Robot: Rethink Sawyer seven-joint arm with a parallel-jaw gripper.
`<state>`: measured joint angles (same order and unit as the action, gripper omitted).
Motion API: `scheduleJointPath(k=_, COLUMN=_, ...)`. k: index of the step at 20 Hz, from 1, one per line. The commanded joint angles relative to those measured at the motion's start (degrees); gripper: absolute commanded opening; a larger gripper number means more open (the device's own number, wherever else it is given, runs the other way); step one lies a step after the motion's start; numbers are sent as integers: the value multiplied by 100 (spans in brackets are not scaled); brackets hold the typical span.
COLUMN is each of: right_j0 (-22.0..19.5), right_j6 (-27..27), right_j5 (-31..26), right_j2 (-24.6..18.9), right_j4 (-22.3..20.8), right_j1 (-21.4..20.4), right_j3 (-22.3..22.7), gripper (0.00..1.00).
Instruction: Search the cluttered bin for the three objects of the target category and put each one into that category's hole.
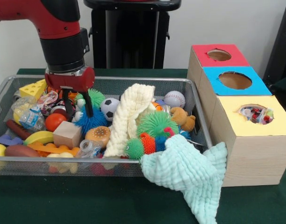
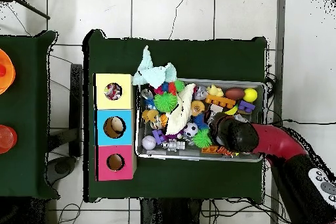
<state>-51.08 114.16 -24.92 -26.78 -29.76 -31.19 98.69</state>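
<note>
At least one wrapper (image 1: pixel 256 113) already shows inside the yellow hole (image 1: pixel 253 113). The tool (image 1: pixel 77 108), prongs apart, reaches into the bin (image 1: pixel 101 160) near another wrapper (image 1: pixel 28 114), toward the desk's (image 1: pixel 63 200) left edge.

Front view: bin (image 1: pixel 192 100) on the table (image 1: pixel 87 200), left of the box (image 1: pixel 255 154); a cloth (image 1: pixel 192 172) drapes over the bin's near right corner.

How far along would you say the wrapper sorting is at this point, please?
At least one printed wrapper already lies inside the yellow-topped hole. The pincer is down among the toys in the wire basket, apparently open. A crinkly wrapper at the basket's end remains to be moved.
</note>
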Motion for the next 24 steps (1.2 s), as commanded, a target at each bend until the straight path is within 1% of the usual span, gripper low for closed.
scheduleJointPath(k=1, right_j0=3, right_j6=-74, right_j5=-739, right_j2=169, right_j4=219, right_j1=-146, right_j3=-308, gripper=100)
scheduleJointPath(k=6, right_j0=-14, right_j6=-82, right_j5=-669, right_j2=235, right_j4=147, right_j1=-62, right_j3=-359, gripper=100)
scheduleJointPath(k=9, right_j0=-49, right_j6=-139, right_j5=-750, right_j2=295, right_j4=121, right_j1=-102, right_j3=-389, gripper=100)
scheduleJointPath(k=18, right_j0=-170, right_j6=-281, right_j5=-762, right_j2=493, right_j4=-21, right_j1=143, right_j3=-481, gripper=100)
scheduleJointPath(k=21, right_j0=-148, right_j6=-191, right_j5=-636, right_j2=644, right_j4=-96, right_j1=120, right_j3=-345, gripper=100)
scheduleJointPath(k=24, right_j0=-218, right_j6=-175, right_j5=-583, right_j2=722, right_j4=-89, right_j1=7, right_j3=-119, gripper=100)
